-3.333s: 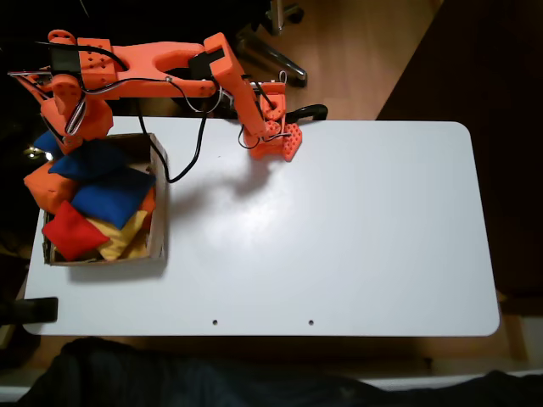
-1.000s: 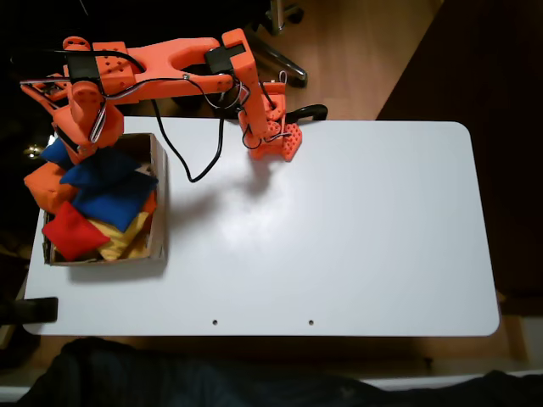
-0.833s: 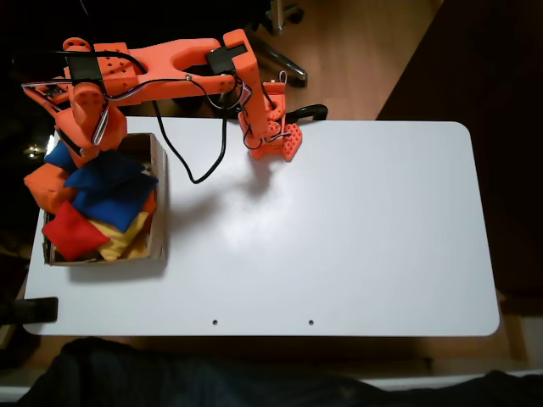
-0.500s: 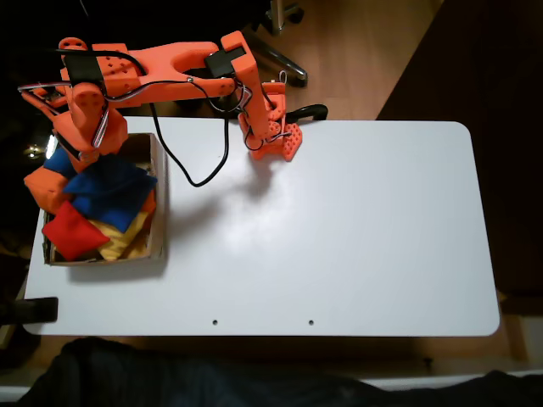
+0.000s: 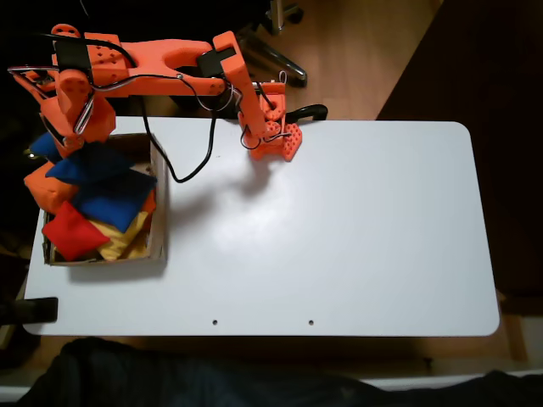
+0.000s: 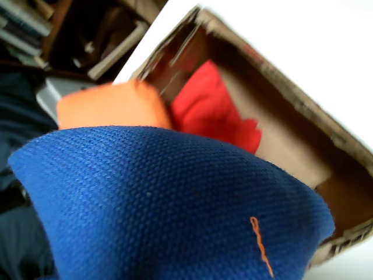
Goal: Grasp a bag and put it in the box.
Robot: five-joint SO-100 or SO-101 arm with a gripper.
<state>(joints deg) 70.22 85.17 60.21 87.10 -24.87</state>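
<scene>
The box [image 5: 158, 222] stands at the table's left end, heaped with beanbags. One blue bag [image 5: 89, 163] hangs in my gripper over the box's far side, with a second blue bag [image 5: 114, 197] just below it. My gripper [image 5: 64, 140] hangs over the box's far left corner, right at the upper blue bag; its fingers are hidden. In the wrist view the blue bag [image 6: 163, 204] looms very close, with the box wall [image 6: 291, 102] behind it.
An orange beanbag [image 5: 47, 188] overhangs the box's left wall, and a red one [image 5: 72, 233] and a yellow one [image 5: 127, 239] lie inside. The arm's base [image 5: 271, 140] sits at the table's far edge. The white table [image 5: 339, 229] spreads to the right.
The gripper has risen and shifted toward the upper left of the fixed view. The upper blue bag now reaches further left, over the box's far left corner.
</scene>
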